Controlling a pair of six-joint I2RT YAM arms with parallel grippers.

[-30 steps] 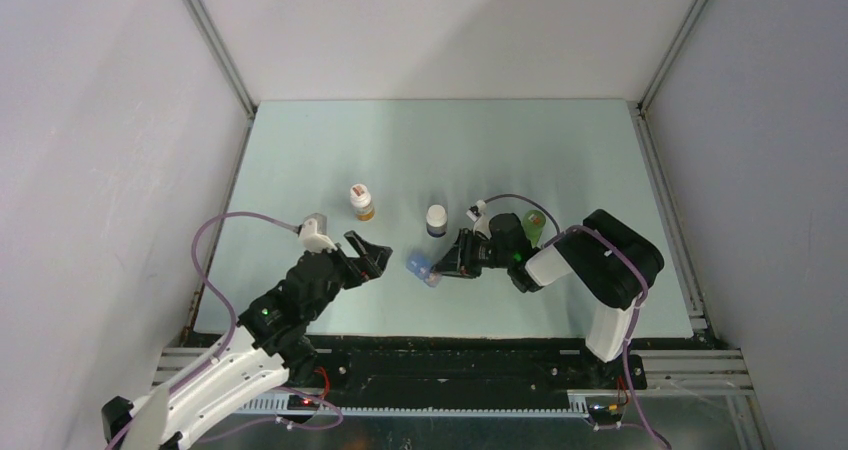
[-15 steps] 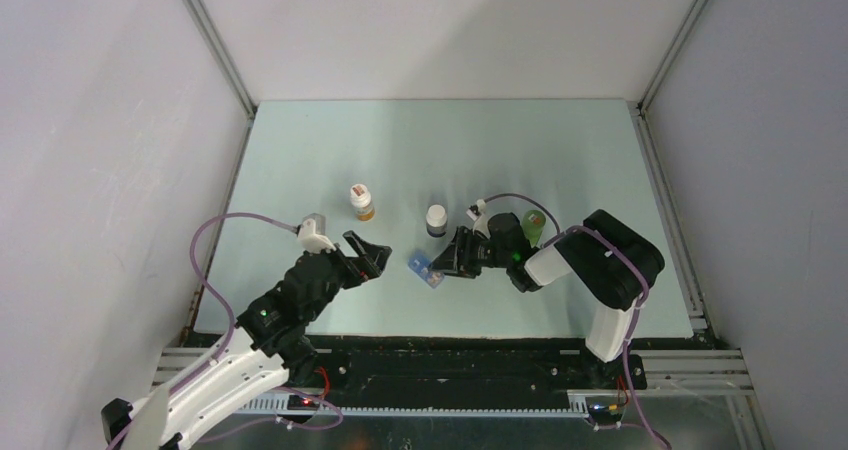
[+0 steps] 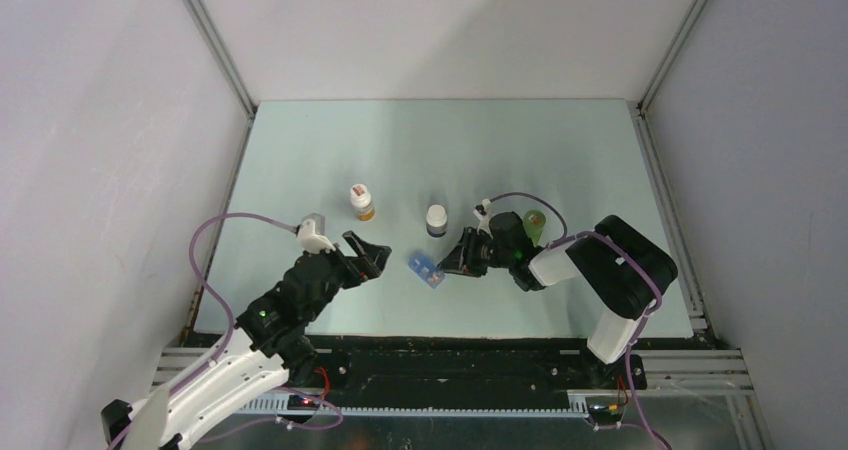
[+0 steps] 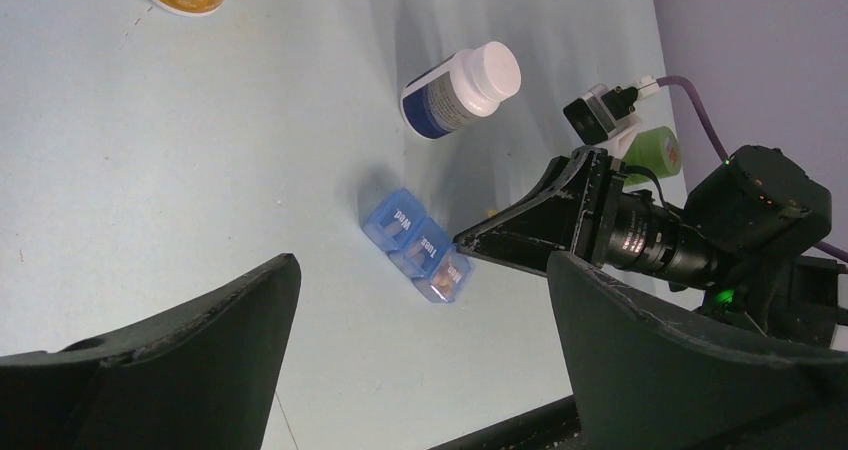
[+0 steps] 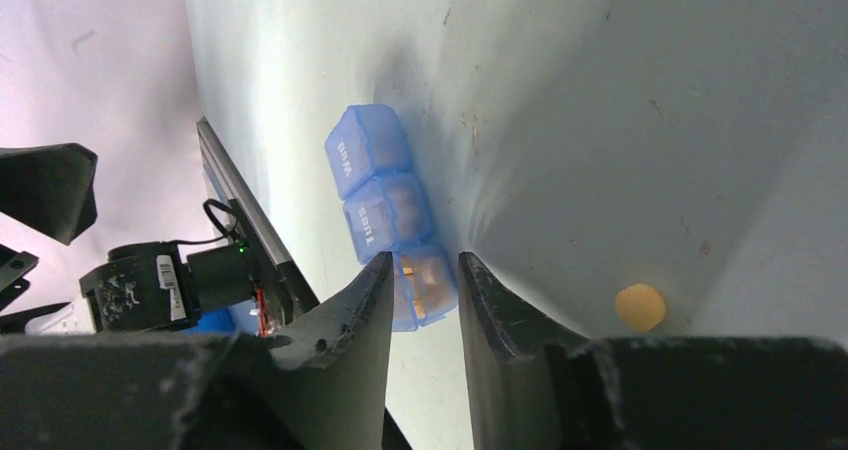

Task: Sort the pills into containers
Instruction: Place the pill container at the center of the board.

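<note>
The translucent blue pill box (image 3: pixel 425 269) lies flat on the table, its lids marked Wed, Tues and Mon (image 4: pixel 420 245). Orange pills show inside its end compartment (image 5: pixel 425 285). One loose pill (image 5: pixel 640 308) lies on the table beside my right fingers, and shows as a speck in the left wrist view (image 4: pixel 490 211). My right gripper (image 3: pixel 452 262) is low at the box's Mon end, its jaws a narrow gap apart (image 5: pixel 425 270), with that end just past the tips. I cannot tell if they touch it. My left gripper (image 3: pixel 372 260) is open, empty and left of the box.
A white-capped bottle with an orange label (image 3: pixel 361 202) stands at the back left. A white-capped dark blue bottle (image 3: pixel 436 219) stands just behind the box. A green round bottle (image 3: pixel 533 224) is behind my right wrist. The table's front edge is near.
The pill box, tilted up at my right gripper a second ago, now lies flat. My right arm has drawn back slightly to the right. The left arm has not moved.
</note>
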